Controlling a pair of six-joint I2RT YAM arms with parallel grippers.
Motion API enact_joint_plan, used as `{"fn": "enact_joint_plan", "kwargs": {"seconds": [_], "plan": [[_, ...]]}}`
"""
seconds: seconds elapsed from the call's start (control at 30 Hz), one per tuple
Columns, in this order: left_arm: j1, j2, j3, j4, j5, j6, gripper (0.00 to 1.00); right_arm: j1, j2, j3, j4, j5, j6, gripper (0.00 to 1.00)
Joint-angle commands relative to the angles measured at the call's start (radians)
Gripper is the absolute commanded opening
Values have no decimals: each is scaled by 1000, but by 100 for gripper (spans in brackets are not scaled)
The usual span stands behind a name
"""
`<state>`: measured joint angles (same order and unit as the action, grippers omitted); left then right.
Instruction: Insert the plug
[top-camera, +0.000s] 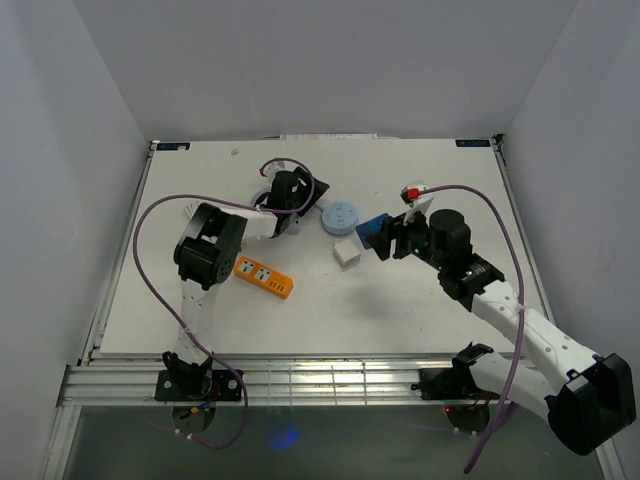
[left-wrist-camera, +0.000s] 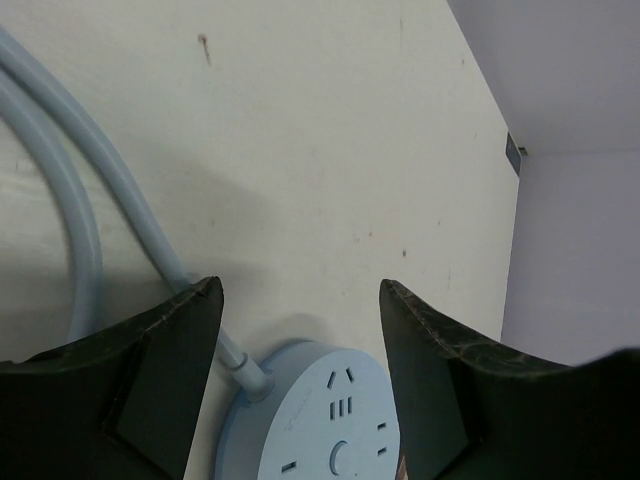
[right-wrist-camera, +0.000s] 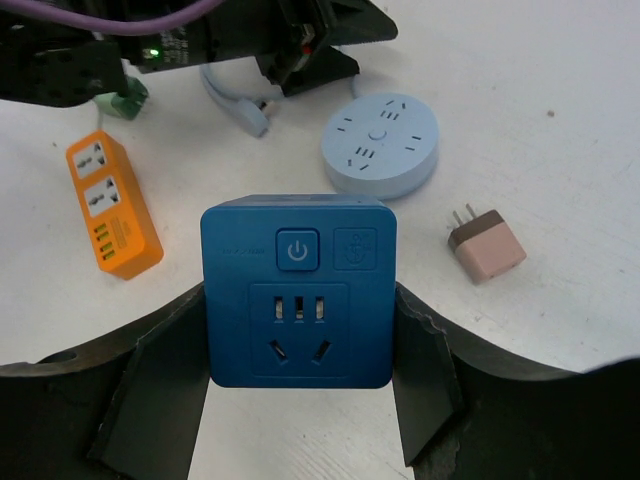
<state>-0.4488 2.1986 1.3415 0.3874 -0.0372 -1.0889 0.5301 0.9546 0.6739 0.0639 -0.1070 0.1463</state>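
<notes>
The right gripper (right-wrist-camera: 300, 300) is clenched on the sides of a blue socket cube (right-wrist-camera: 297, 250). The cube's face is turned out, probably so its holes stay reachable for the plug (right-wrist-camera: 486, 245). That small pinkish plug lies loose on the table (right-wrist-camera: 560, 120), prongs up, near the cube and the round socket (right-wrist-camera: 380, 145), and neither arm touches it. The left gripper (left-wrist-camera: 300, 290) is released, its jaws apart over the round socket's cable (left-wrist-camera: 120, 190) and grasping nothing. An orange power strip (right-wrist-camera: 112, 203) lies off to the side. There are no containers, and the holes in the cube and the round socket show no plug
</notes>
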Motion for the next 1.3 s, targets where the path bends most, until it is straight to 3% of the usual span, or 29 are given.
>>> {"fn": "enact_joint_plan", "kwargs": {"seconds": [0.0,0.2,0.47,0.57,0.6,0.73,1.0,1.27], "plan": [[-13,-109,-148,25,66,84,75,-4,104,120,-48,-16,-10,8],[-11,-273,-379,136,51,89,76,-5,236,228,-131,-103,33,8],[-7,-416,-446,143,2,83,81,28,312,248,-79,-154,150,8],[9,-471,-452,142,13,95,89,67,345,257,-87,-140,157,8],[13,-482,-450,137,29,98,98,82,351,257,-82,-126,165,8],[58,-528,-450,99,100,106,98,114,372,245,-72,-48,242,8],[134,-642,-602,94,143,87,98,229,455,297,-62,228,351,8],[145,-833,-765,105,63,139,98,240,576,403,-182,365,424,8]]}}
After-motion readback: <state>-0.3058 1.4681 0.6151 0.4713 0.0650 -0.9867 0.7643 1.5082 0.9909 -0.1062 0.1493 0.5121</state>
